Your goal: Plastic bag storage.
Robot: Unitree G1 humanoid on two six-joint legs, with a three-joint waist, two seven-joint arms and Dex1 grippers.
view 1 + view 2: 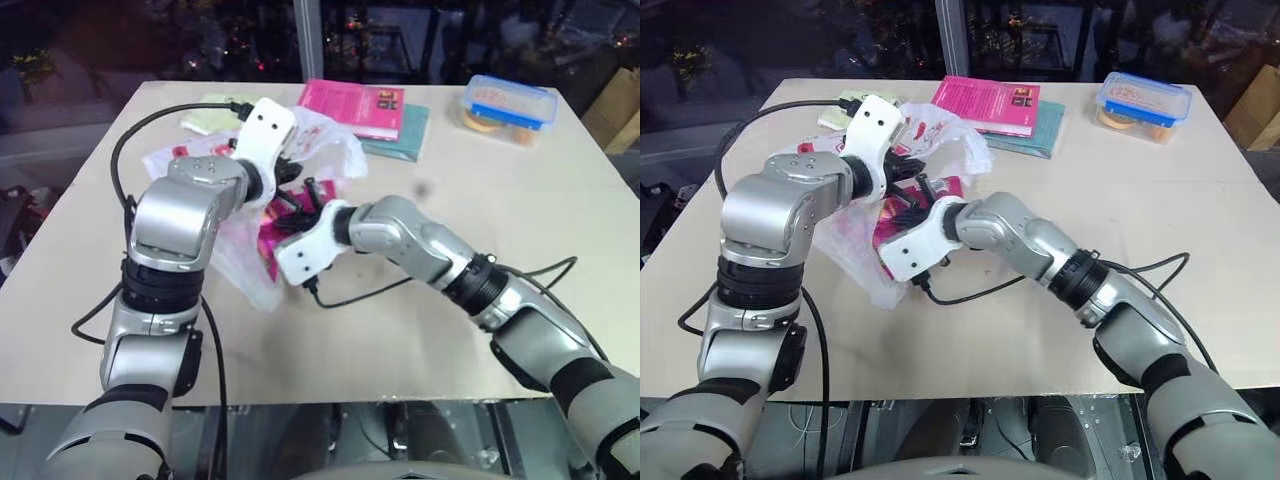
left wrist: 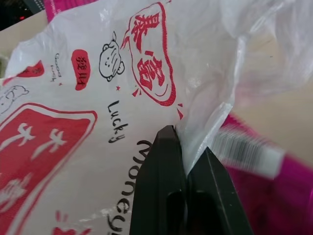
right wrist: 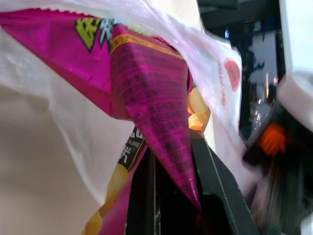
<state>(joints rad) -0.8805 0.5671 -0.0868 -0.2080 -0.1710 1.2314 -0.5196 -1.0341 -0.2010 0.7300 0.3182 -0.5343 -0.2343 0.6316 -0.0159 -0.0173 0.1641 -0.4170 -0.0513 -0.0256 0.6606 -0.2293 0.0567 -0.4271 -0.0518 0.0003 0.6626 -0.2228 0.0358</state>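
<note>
Fingers on my left gripper (image 2: pixel 188 161) are pressed tight together with a fold of the plastic bag (image 2: pixel 98 127) pinched between them, and from the left wrist view I can see the film bunching right at the tips, so I read that as a firm hold on the bag's edge. My right gripper (image 3: pixel 171 161) has its fingers closed too, clamped on the magenta snack packet (image 3: pixel 151 83), whose pointed corner runs down between them with the bag's white film draped around it. From the head camera, the bag (image 1: pixel 250 255) sits on the counter (image 1: pixel 450 330) toward my left side, lifted and gathered between the two wrists, while part of it trails down onto the counter surface. I judge the two holds work together: the left keeps the bag raised and its mouth presented, so the right can carry the packet into it, or else steady the contents while the film is gathered. I cannot tell whether the packet is fully inside the bag or only wrapped by a loose flap. Farther back, the pink book (image 1: pixel 355 105) on a teal book (image 1: pixel 405 135) and the blue-lidded container (image 1: pixel 510 105) stand well apart from the work. Thin film like this could slip or tear if I pull the hands apart too hard.
</note>
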